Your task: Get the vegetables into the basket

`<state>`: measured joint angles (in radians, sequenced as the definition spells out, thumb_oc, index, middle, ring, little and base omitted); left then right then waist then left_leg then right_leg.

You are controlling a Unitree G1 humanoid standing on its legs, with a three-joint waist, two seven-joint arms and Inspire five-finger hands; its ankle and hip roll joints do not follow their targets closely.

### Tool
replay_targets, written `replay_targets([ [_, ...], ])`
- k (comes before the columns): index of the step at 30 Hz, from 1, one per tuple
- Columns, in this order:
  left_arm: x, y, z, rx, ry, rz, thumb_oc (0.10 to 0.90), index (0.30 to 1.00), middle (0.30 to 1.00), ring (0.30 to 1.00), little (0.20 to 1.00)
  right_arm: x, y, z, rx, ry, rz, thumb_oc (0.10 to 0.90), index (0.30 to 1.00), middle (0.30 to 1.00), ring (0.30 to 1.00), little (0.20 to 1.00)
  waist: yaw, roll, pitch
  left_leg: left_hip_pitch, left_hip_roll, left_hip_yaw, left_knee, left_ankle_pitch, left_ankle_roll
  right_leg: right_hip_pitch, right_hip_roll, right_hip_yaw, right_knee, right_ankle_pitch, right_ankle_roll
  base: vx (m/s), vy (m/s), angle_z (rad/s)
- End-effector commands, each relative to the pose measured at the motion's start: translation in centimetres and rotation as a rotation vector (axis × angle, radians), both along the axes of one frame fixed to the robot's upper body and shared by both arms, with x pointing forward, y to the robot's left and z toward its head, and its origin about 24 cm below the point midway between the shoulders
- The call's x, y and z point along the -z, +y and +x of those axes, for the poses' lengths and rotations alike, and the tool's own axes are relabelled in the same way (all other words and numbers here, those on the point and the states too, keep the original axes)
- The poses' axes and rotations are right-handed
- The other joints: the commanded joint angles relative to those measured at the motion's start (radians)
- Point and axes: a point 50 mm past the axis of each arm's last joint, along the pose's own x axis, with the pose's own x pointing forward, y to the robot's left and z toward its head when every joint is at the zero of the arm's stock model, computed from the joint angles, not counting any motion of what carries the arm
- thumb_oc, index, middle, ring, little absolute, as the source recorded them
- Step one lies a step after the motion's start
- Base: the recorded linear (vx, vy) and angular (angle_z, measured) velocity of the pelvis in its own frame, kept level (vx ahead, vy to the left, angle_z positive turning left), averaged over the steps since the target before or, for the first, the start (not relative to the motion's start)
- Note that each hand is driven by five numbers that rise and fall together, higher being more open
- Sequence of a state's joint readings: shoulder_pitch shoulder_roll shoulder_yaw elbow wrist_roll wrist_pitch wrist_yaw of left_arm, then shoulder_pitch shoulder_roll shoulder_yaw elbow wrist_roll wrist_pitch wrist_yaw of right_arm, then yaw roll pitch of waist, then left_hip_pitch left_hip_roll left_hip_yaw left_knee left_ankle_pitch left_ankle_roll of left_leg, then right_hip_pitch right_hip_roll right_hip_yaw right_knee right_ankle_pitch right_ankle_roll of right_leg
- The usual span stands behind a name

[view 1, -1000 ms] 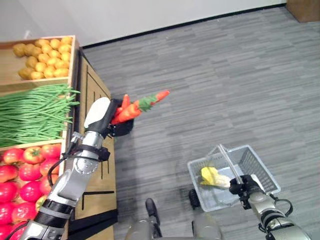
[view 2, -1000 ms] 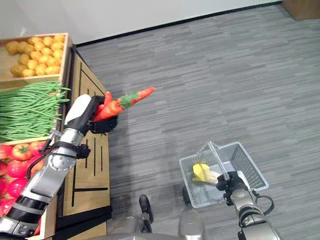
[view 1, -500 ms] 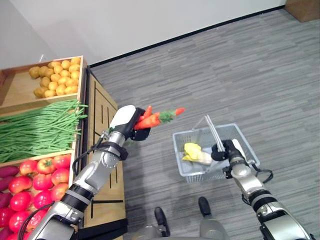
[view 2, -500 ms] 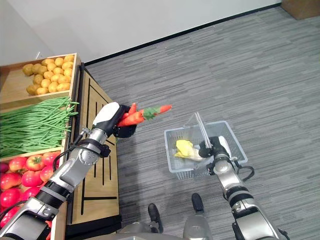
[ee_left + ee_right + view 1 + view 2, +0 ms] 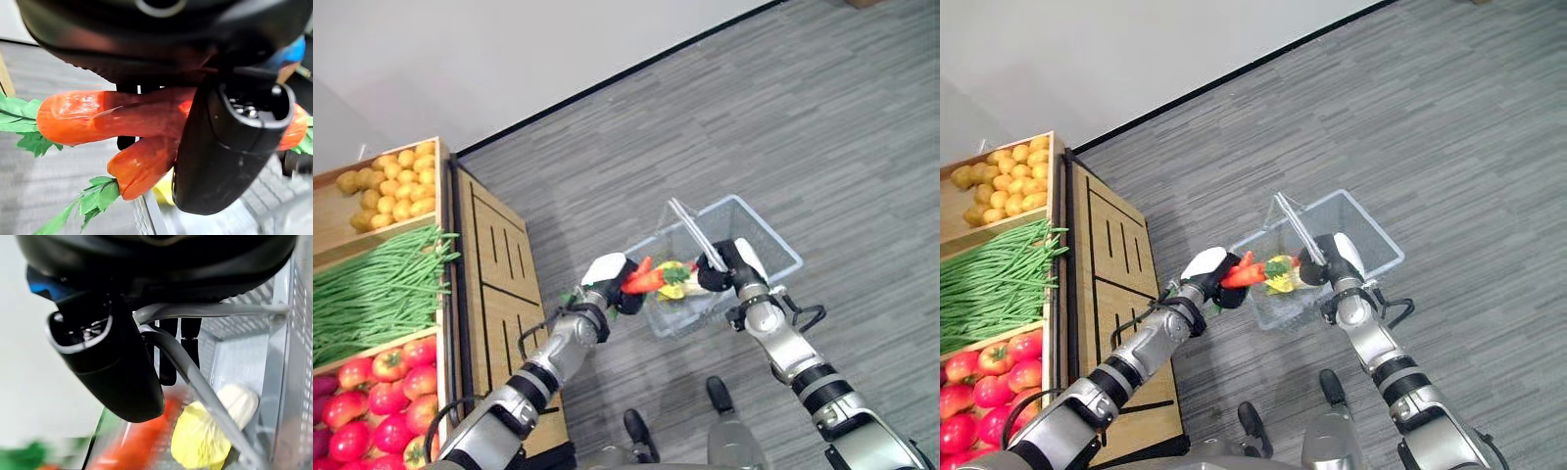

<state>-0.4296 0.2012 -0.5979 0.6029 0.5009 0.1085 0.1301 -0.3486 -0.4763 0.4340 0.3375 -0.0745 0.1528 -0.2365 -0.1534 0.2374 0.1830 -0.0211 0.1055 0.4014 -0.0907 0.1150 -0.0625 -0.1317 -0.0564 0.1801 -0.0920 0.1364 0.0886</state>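
Overhead, from the eyes: left hand (image 5: 607,277) curled round carrots (image 5: 643,280), tips poked over the near rim of the basket (image 5: 773,257), but a release now could drop them outside. Right hand (image 5: 729,268) wrapped on the handle (image 5: 693,232), holding the basket off the floor beside the stand (image 5: 499,264), near enough to spare the left arm a long reach. Yellow vegetable (image 5: 673,291) already lying inside.

Up close at the left wrist: thumb (image 5: 230,142) pressing carrots against fingers, leaves (image 5: 98,196) hanging loose.

Likewise at the right wrist: thumb (image 5: 105,367) hooked over the handle (image 5: 195,377), yellow vegetable (image 5: 205,435) below.
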Motion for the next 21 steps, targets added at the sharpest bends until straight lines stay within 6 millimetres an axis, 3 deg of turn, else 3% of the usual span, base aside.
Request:
replay_targets([
  [1,-3.0,-0.9,3.2,0.033,-0.166,0.113,0.4,0.3,0.3,0.3,0.3,-10.4,6.5,1.0,-0.301,-0.483,0.144,0.4,0.3,0.3,0.3,0.3,-0.004,-0.004,-0.044,0.047,0.088,-0.009,0.003,0.031,-0.113,0.042,-0.055,-0.038,0.016,-0.07,0.072,0.01,-0.02,-0.24],
  [3,-2.5,-1.1,3.1,0.036,-0.151,0.125,0.4,0.3,0.3,0.3,0.3,-10.8,7.0,0.6,-0.331,-0.497,0.159,0.4,0.3,0.3,0.3,0.3,-0.008,-0.005,-0.042,0.047,0.089,-0.004,0.003,0.031,-0.114,0.04,-0.054,-0.037,0.017,-0.069,0.072,0.01,-0.013,-0.14],
  [4,-1.2,-2.0,2.6,0.054,-0.105,0.163,0.4,0.3,0.3,0.3,0.3,-12.1,8.4,-0.4,-0.414,-0.549,0.206,0.4,0.3,0.3,0.3,0.3,-0.019,-0.007,-0.035,0.047,0.092,0.007,0.003,0.031,-0.115,0.033,-0.052,-0.029,0.018,-0.066,0.072,0.0,-0.007,-0.07],
  [8,-0.4,-3.0,2.3,0.07,-0.08,0.195,0.4,0.3,0.3,0.3,0.3,-13.0,9.7,-1.3,-0.486,-0.577,0.255,0.4,0.3,0.3,0.3,0.3,-0.028,-0.009,-0.028,0.042,0.094,0.016,0.003,0.033,-0.118,0.021,-0.052,-0.024,0.019,-0.061,0.073,0.0,-0.006,-0.05],
  [15,-0.5,-5.8,1.7,0.246,-0.119,0.323,0.4,0.3,0.3,0.3,0.3,-12.5,13.0,-2.7,-0.725,-0.476,0.218,0.4,0.3,0.3,0.3,0.3,-0.033,-0.011,-0.019,0.036,0.092,0.022,0.003,0.034,-0.12,0.008,-0.056,-0.022,0.026,-0.06,0.073,0.0,-0.01,-0.1],
  [21,-0.5,-6.7,1.5,0.349,-0.139,0.406,0.4,0.3,0.3,0.3,0.3,-14.2,15.1,-4.1,-0.92,-0.456,0.311,0.4,0.3,0.3,0.3,0.3,-0.044,-0.001,0.002,0.025,0.083,0.027,0.003,0.033,-0.123,-0.012,-0.066,-0.019,0.03,-0.052,0.078,-0.01,0.014,-0.05],
])
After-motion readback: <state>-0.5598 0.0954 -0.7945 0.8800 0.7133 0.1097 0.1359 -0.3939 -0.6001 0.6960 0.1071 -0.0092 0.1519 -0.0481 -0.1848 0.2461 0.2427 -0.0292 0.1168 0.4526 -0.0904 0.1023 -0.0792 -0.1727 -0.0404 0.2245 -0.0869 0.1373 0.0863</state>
